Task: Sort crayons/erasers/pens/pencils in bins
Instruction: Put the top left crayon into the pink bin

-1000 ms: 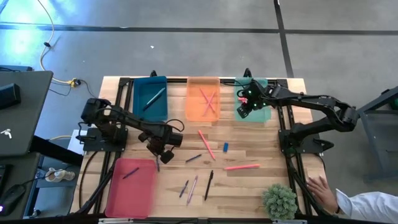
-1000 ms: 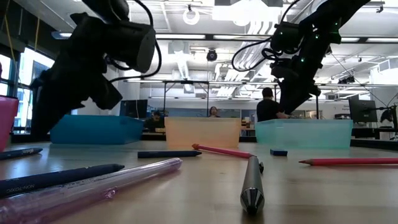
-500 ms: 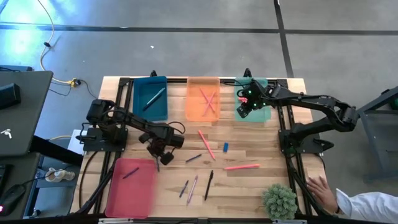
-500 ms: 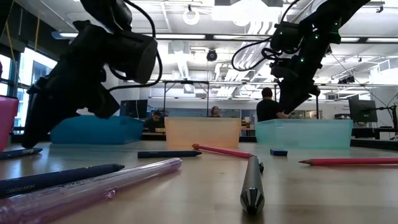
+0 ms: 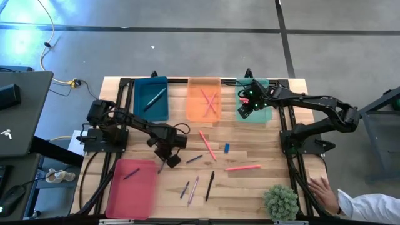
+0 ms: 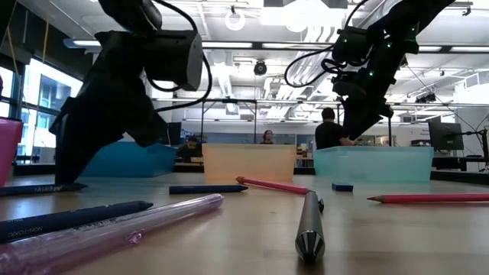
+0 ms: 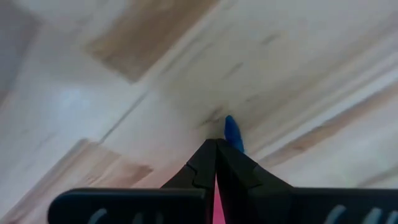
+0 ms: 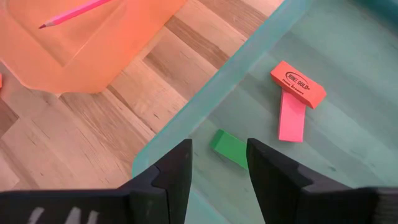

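Observation:
My left gripper point(image 5: 164, 164) is shut, its tips low over the table by the pink-red bin's point(image 5: 131, 187) far right corner. A dark blue stick point(image 6: 34, 187) lies there, and its blue tip point(image 7: 231, 134) shows just past the fingertips point(image 7: 216, 142). My right gripper point(image 5: 245, 110) hangs open over the mint-green bin point(image 8: 348, 74) with nothing between its fingers point(image 8: 219, 146). On that bin's floor lie a green eraser point(image 8: 229, 148), an orange-red eraser point(image 8: 297, 83) and a pink eraser point(image 8: 291, 117). The teal bin point(image 5: 151, 99) holds a pen and the orange bin point(image 5: 204, 100) holds pink pencils. My left gripper comes steeply from above with its fingers shut. Their ends stand right at the blue tip point(image 7: 233, 138) of the dark stick on the table. I cannot tell whether they touch it.
Loose on the wood lie a pink pencil point(image 5: 207, 145), a small blue eraser point(image 5: 226, 148), a dark crayon point(image 5: 194, 159), another pink pencil point(image 5: 242, 167), another dark crayon and two pens point(image 5: 195, 187). A small plant point(image 5: 281, 201) stands at the near right, with a person's hand point(image 5: 322, 190) beside it.
My left gripper has sunk toward the table and shifted a little toward the right and near edges. It has tipped to point more steeply down, still shut.

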`<state>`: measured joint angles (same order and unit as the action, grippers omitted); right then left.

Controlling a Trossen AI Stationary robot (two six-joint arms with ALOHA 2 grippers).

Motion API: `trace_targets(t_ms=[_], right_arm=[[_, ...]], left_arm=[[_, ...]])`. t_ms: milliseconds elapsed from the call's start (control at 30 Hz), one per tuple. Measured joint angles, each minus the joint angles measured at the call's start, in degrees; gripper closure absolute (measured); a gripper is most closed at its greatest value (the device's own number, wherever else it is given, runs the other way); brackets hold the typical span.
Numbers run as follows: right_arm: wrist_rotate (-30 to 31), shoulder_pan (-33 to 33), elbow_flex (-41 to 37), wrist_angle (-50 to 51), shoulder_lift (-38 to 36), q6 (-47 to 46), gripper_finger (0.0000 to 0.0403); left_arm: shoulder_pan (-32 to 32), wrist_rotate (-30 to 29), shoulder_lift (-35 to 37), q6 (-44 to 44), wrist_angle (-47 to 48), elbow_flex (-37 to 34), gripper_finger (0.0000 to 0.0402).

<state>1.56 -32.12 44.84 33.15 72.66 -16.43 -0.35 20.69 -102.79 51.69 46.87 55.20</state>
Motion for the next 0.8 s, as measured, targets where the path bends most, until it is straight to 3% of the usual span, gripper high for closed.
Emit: trace_targets(t_ms=[533, 800], right_arm=[[0.0, 0.0, 0.0, 0.0, 0.0, -0.1, 0.0258], [0.0, 0.0, 0.0, 0.0, 0.0, -0.6, 0.0258]], left_arm=[[-2.4, 1.2, 0.0, -2.8, -10.7, 0.0, 0.0401], [-3.5, 0.9, 0.0, -3.6, -11.6, 0.0, 0.0401]])
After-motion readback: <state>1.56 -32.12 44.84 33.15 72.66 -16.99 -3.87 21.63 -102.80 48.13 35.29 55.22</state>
